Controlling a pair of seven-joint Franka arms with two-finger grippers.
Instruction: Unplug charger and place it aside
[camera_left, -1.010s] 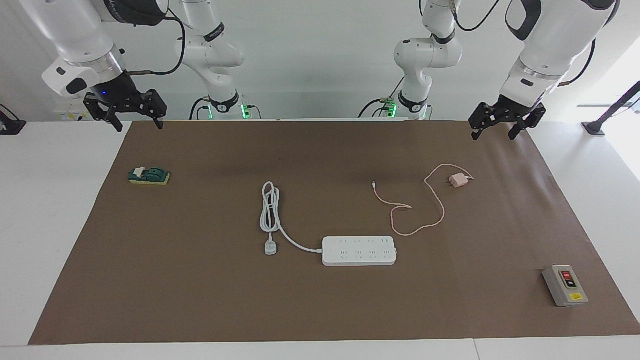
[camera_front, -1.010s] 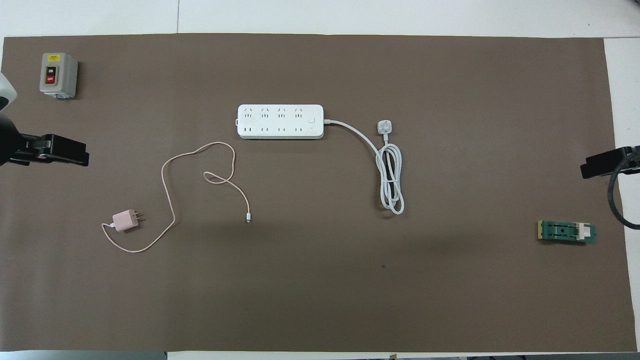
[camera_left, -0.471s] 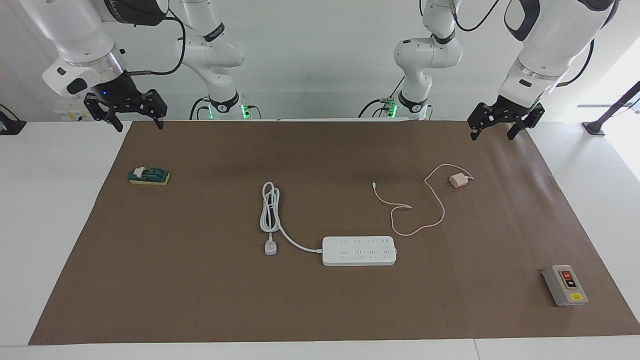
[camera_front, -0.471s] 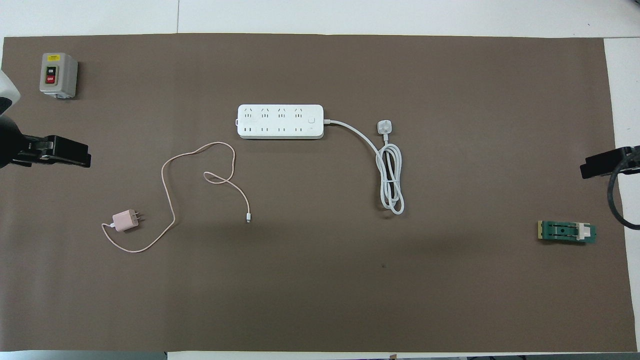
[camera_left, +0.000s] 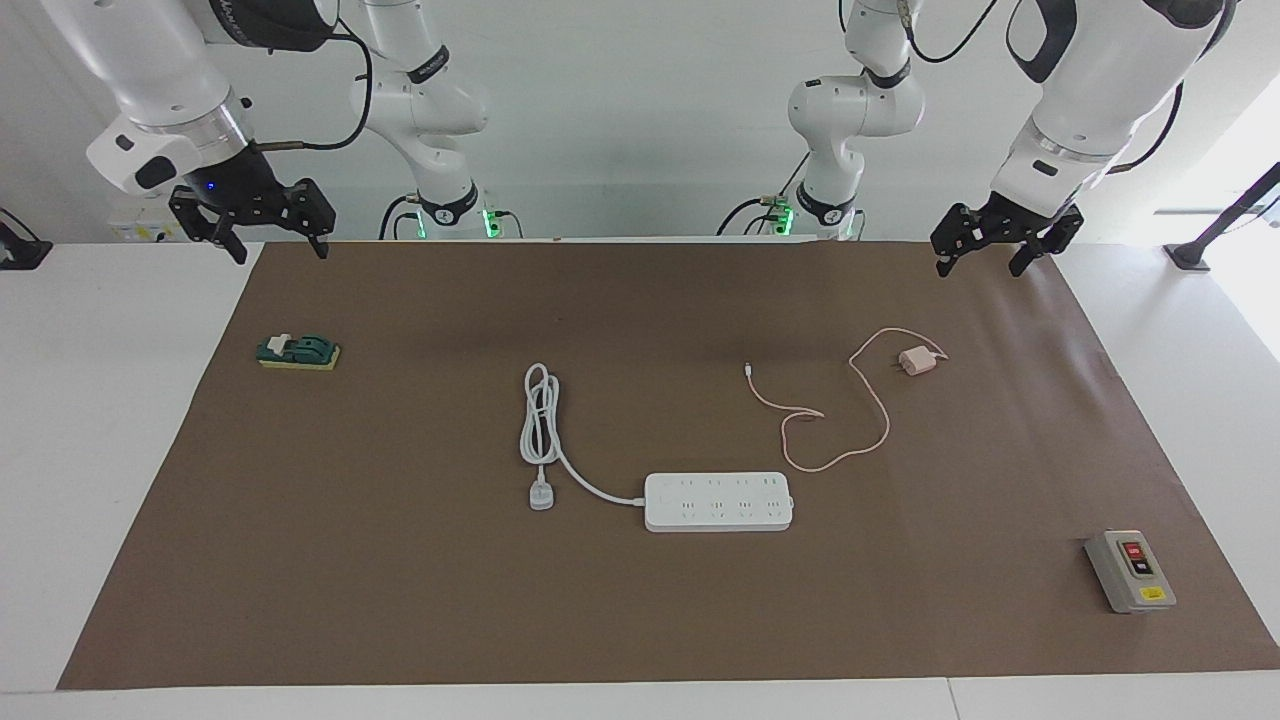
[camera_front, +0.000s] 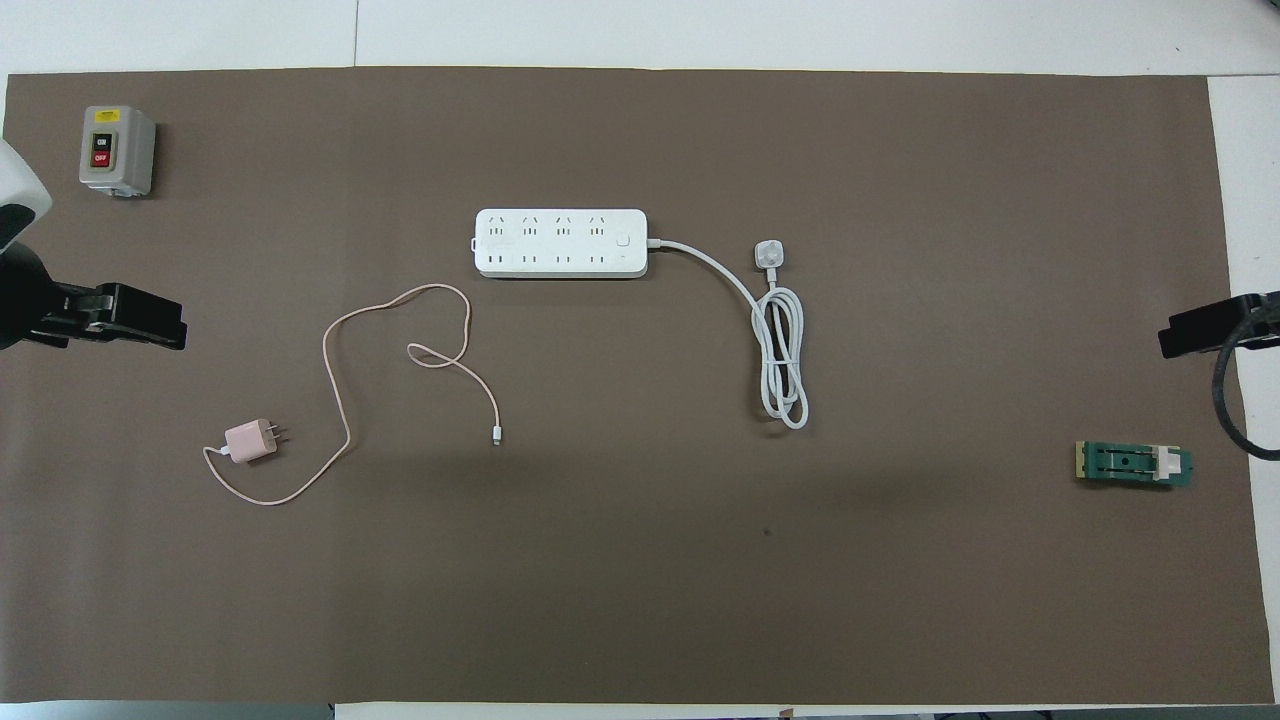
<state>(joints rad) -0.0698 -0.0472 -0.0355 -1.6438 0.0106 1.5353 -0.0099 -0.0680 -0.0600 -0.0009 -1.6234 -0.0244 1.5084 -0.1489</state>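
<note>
The pale pink charger (camera_left: 916, 362) lies on the brown mat toward the left arm's end, prongs free and not in any socket. It also shows in the overhead view (camera_front: 249, 441). Its thin pink cable (camera_left: 868, 400) loops loosely over the mat toward the white power strip (camera_left: 718, 501), which lies farther from the robots with nothing plugged into it. My left gripper (camera_left: 978, 264) is open and empty, raised over the mat's edge at the left arm's end, well apart from the charger. My right gripper (camera_left: 279, 252) is open and empty, raised over the middle of the mat's edge at the right arm's end.
The strip's thick white cord (camera_left: 540, 425) is coiled beside it and ends in a white three-pin plug (camera_left: 541, 497). A grey on/off switch box (camera_left: 1130, 571) stands at the left arm's end, farthest from the robots. A green and yellow block (camera_left: 298, 352) lies at the right arm's end.
My left gripper has barely moved. The right gripper, the charger and the power strip have not moved.
</note>
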